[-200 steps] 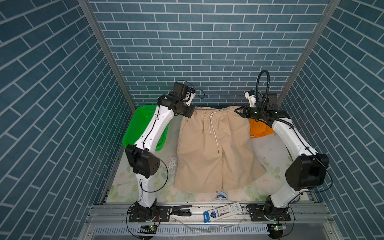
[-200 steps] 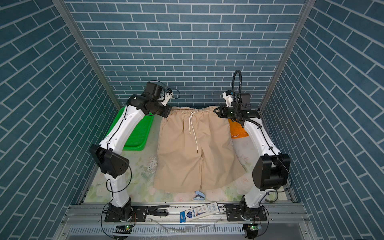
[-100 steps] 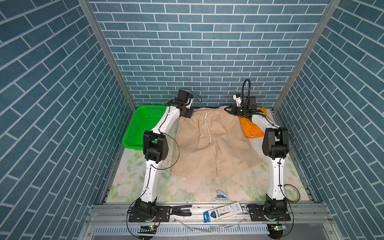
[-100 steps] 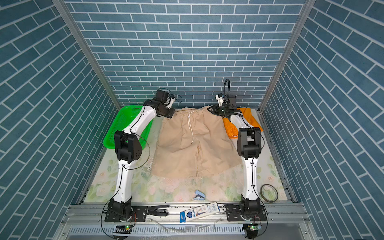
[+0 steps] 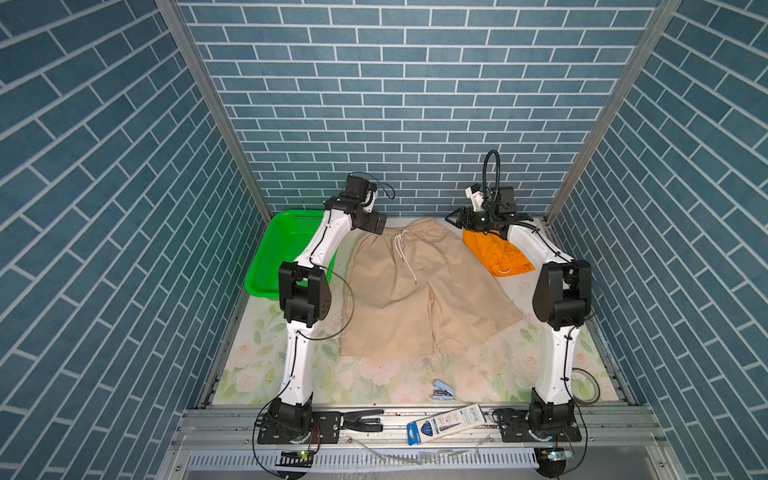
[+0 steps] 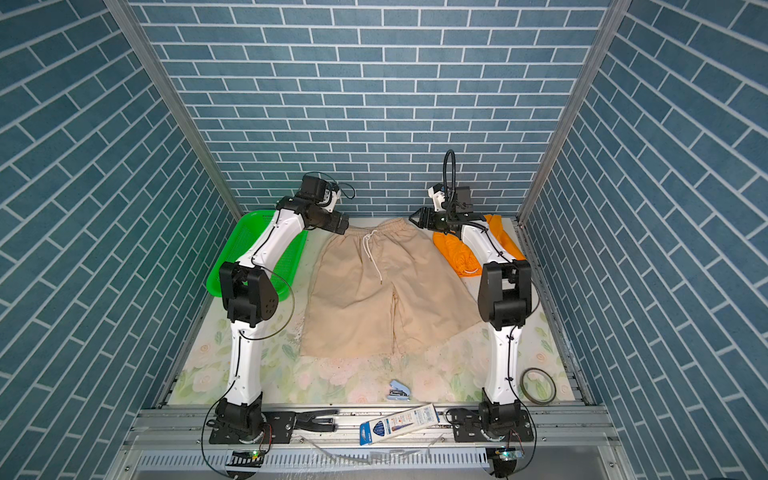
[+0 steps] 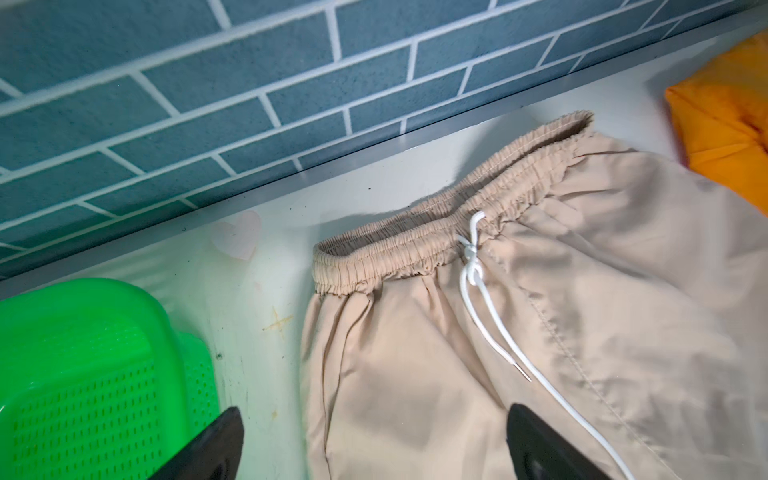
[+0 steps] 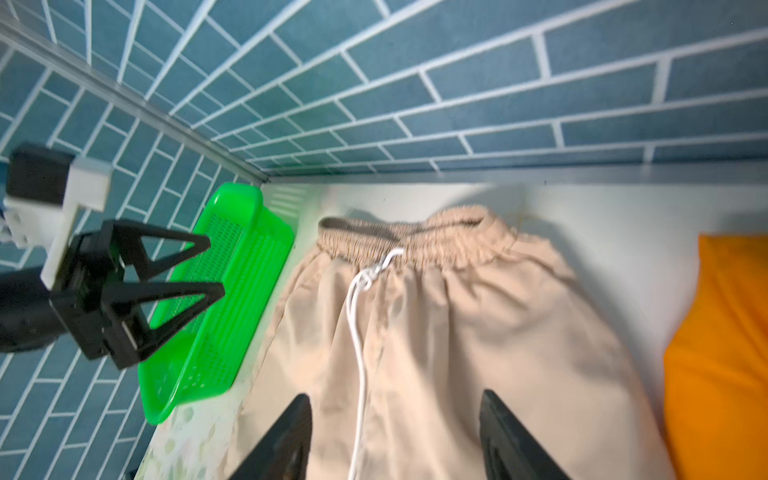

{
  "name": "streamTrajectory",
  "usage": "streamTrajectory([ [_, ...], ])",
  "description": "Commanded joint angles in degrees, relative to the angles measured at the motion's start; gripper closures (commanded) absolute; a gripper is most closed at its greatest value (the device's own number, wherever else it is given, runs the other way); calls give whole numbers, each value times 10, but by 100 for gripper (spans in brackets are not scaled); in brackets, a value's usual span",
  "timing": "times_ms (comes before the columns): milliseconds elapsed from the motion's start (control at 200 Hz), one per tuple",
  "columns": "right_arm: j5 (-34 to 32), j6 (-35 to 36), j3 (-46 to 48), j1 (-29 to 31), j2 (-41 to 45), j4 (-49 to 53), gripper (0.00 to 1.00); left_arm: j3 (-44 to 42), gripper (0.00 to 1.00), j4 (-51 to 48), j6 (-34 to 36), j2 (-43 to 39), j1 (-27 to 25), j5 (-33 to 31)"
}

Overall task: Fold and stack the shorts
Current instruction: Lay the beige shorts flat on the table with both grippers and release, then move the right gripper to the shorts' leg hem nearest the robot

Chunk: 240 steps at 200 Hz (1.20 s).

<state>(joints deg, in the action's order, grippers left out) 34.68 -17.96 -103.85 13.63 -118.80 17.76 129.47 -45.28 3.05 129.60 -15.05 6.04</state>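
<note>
Beige shorts (image 5: 419, 291) lie spread flat in the middle of the table, with the waistband toward the back wall and the legs toward the front. Each gripper hangs near one waistband corner. The left gripper (image 8: 217, 266) is wide open and empty. The right gripper (image 8: 395, 405) also has its jaws apart, with nothing between them.

I judge that the fold is not yet begun. To do it well, you take one side at the waistband and at the hem together, and bring it over the other leg so that the edges meet. The cloth is thin, so pinch only the top side and lift slowly. Mind the drawstring (image 5: 405, 257): it lies loose down the front and can catch on a finger.

Orange shorts (image 5: 496, 255) lie crumpled just beside the right edge, partly under the right arm, so fold away from them. The basket (image 5: 270, 253) stands close on the left. The stapler (image 5: 442, 390) lies well apart, near the front.
</note>
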Motion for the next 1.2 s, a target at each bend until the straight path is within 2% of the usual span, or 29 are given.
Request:
streamTrajectory([
  [0, -132, 74, 113, 57, 145, 85, 29, -52, 0, -20, -31, -91, -1, 18],
  [75, -217, 59, 212, 102, 224, 111, 27, -113, 0, -3, -40, -138, 0, 25],
  [215, -269, -38, 412, 184, 351, 74, 26, -174, 0, 27, -37, -179, 0, 46],
  [395, -375, -125, 527, 308, 419, 97, 24, -155, 0, 9, -16, -155, 0, 37],
  [645, -400, -191, 532, 390, 357, 102, 21, -166, 0, 36, -13, -151, 0, 53],
  [775, -418, -208, 527, 398, 315, 97, 21, -181, 0, 61, -5, -139, 0, 83],
  [1005, -390, -208, 530, 412, 257, 49, 21, -177, 0, 70, -6, -110, -2, 106],
  [1120, -389, -219, 548, 412, 244, 27, 25, -188, 0, 87, -11, -109, -4, 125],
  [1195, -390, -226, 562, 410, 240, 23, 36, -196, 1, 98, -11, -109, -8, 140],
])
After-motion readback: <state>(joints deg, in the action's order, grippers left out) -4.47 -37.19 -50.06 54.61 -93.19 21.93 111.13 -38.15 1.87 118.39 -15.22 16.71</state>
